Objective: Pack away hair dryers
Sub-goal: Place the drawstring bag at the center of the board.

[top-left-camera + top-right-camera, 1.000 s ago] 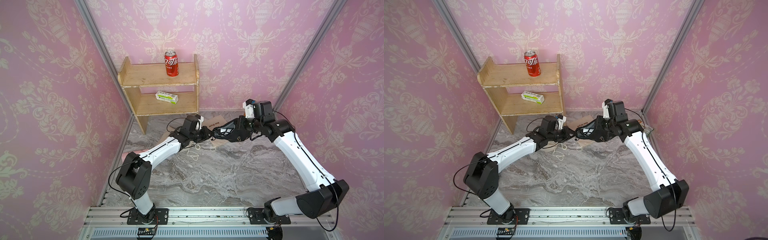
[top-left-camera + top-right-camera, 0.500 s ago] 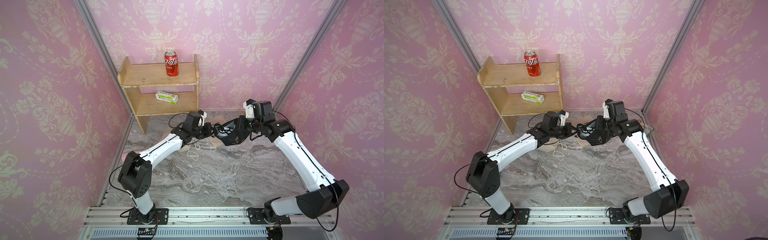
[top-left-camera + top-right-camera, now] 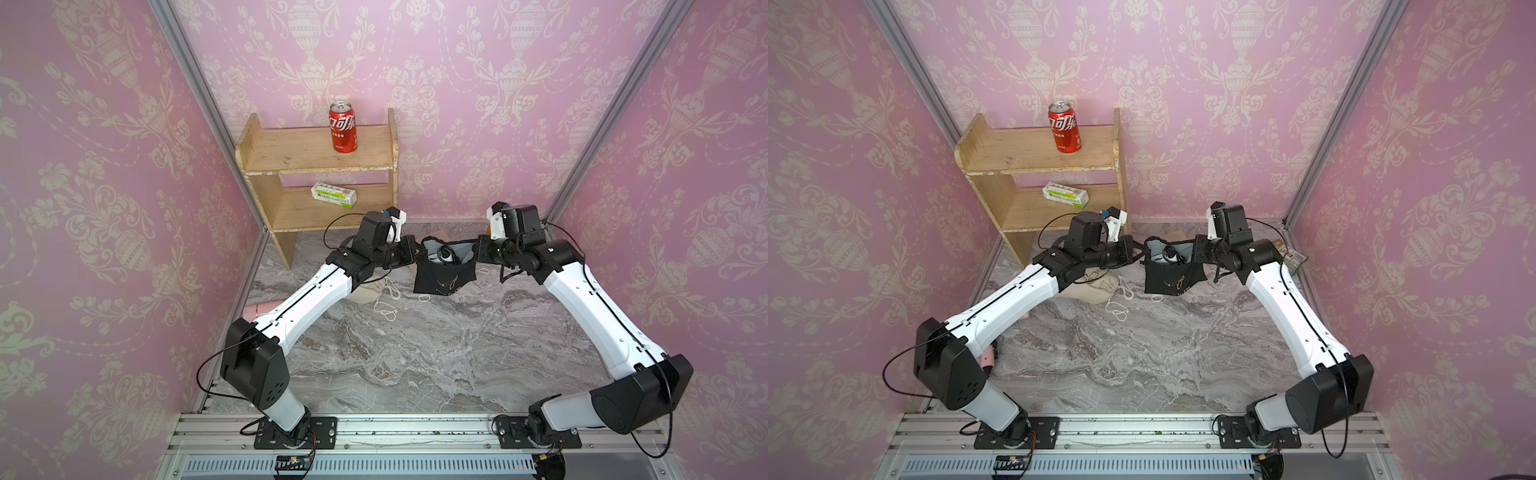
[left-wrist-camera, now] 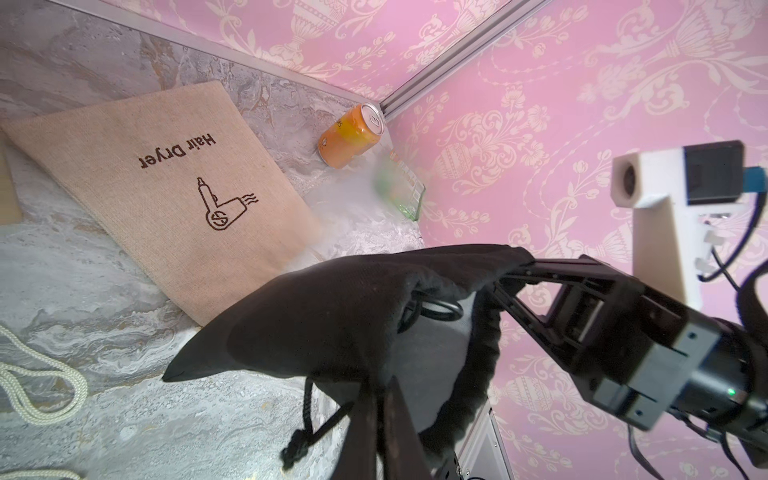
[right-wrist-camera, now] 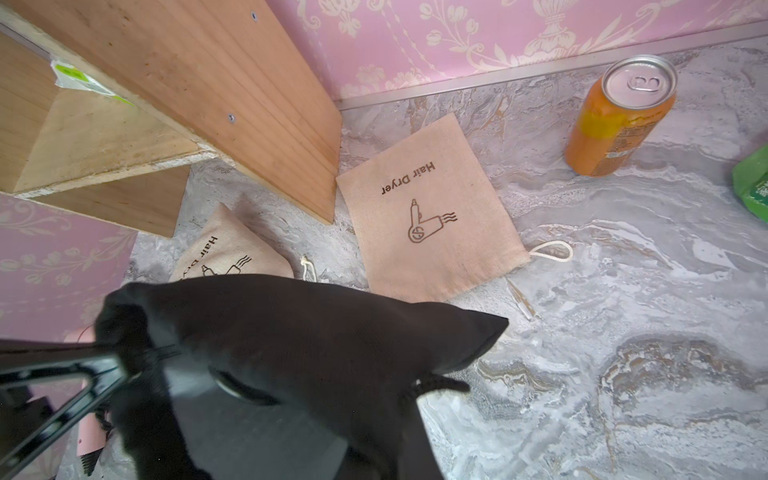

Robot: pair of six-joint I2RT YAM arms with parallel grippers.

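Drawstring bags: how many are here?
3: black bag between the left gripper and right gripper; flat beige bag beside the shelf; bulging beige bag under the left arm. Others may be hidden.

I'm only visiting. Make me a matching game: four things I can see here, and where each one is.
Things:
1. red can
2. box
3. black pouch
4. orange can

Places:
A. standing on the table
B. top shelf
C. held by left gripper and right gripper
D. lower shelf

Pairs: 1-B, 2-D, 3-C, 4-A
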